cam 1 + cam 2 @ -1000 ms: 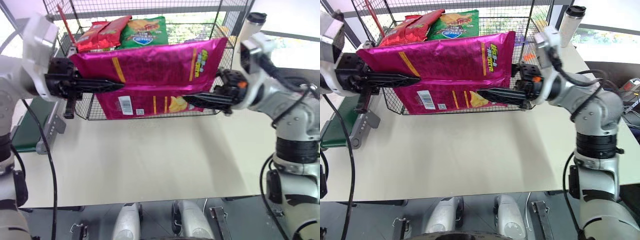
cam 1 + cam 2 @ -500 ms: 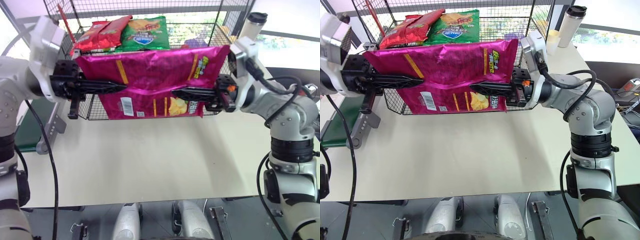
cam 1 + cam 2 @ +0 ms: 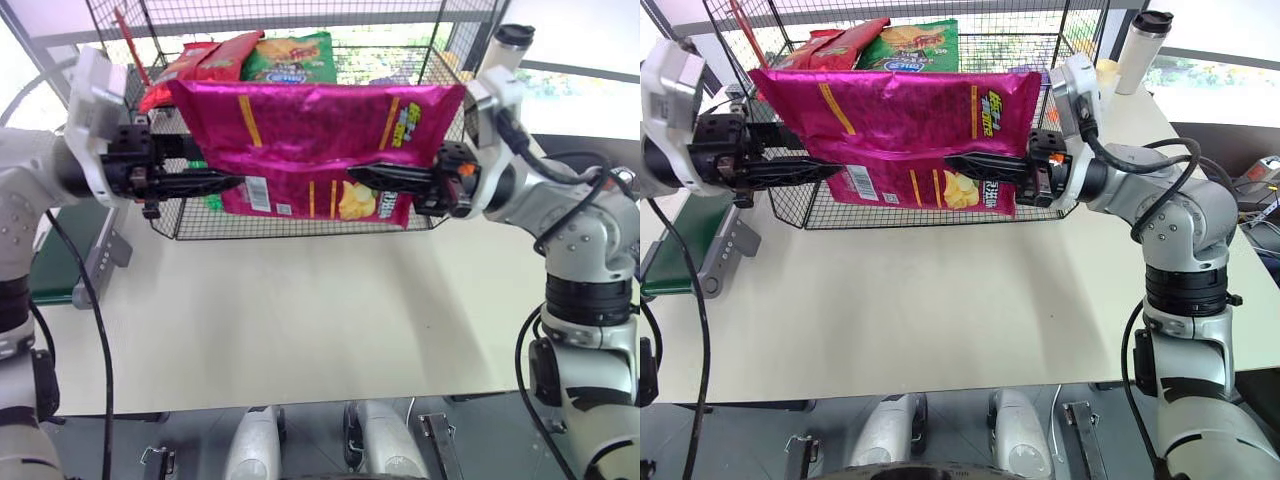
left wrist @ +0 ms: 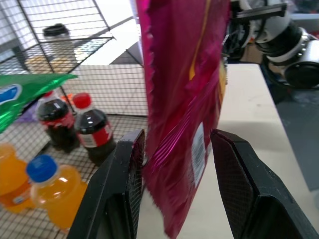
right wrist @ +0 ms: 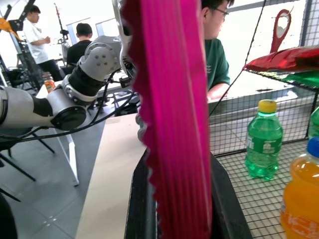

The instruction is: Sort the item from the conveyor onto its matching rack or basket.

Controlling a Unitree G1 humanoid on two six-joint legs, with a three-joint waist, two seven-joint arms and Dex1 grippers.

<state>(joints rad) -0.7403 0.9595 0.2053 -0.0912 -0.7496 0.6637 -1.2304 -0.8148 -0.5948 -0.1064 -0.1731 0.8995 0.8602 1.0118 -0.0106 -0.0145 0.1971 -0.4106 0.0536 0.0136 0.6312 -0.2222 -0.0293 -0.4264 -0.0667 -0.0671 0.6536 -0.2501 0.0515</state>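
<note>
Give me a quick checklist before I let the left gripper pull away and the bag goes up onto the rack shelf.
1. Right gripper shut on the pink chip bag: ok.
2. Left gripper released: ok, its fingers stand apart, though the bag's edge hangs between them.
3. Bag off the table: ok, held in the air before the rack.
4. Bag hanging flat and unfolded: no, it is bent across its middle.
5. Free space on the wire rack upper shelf: cannot tell; red chip bags and a green chip bag lie there.
</note>
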